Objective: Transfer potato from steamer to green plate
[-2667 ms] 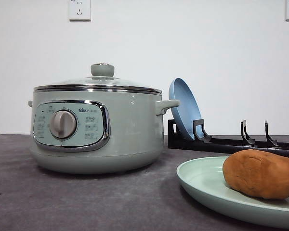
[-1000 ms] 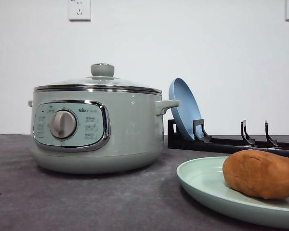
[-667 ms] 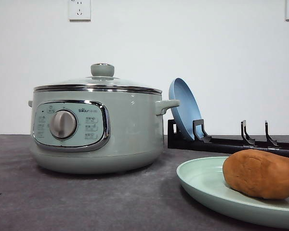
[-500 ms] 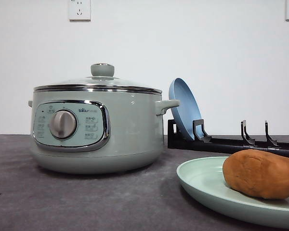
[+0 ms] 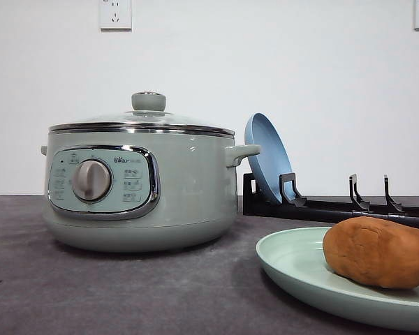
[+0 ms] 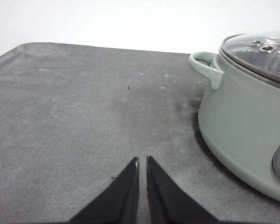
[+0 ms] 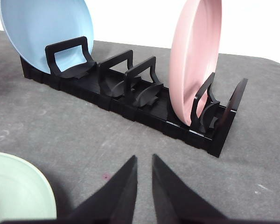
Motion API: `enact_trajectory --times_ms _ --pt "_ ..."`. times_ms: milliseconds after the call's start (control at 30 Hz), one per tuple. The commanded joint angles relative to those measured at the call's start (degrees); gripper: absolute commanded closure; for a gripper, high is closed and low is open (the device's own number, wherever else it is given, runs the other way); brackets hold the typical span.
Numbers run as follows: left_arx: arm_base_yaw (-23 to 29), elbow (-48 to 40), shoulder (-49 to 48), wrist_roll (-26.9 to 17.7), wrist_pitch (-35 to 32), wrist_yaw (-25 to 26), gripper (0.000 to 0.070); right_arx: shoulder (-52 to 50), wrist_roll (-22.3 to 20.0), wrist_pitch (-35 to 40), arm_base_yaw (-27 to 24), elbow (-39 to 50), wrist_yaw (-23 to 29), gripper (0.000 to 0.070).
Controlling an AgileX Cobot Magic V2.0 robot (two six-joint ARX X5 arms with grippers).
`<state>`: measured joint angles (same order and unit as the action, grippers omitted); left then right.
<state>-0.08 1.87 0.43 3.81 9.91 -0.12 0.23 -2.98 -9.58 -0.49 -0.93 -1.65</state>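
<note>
One potato [image 5: 378, 252] sits on the green plate [image 5: 293, 269], steamer [image 5: 141, 183] lidded nearby. Looks firm, fairly hefty, matte skin, so grab across its short middle. Left gripper [image 6: 142, 162] and right gripper [image 7: 144, 160] are both nearly closed, holding nothing.

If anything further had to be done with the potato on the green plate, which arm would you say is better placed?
Probably the right. Its end effector hovers beside the green plate holding the potato, near the black rack. The left end effector sits by the lidded steamer.
</note>
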Motion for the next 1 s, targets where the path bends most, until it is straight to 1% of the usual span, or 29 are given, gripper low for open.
enact_trajectory --times_ms 0,967 --pt "0.0 -1.2 0.1 0.1 -0.9 -0.1 0.0675 0.0 -0.2 0.7 -0.1 0.3 0.2 0.0652" --pt "0.0 -1.2 0.1 0.1 -0.9 -0.1 0.0675 0.0 -0.2 0.7 -0.1 0.3 0.2 0.0651"
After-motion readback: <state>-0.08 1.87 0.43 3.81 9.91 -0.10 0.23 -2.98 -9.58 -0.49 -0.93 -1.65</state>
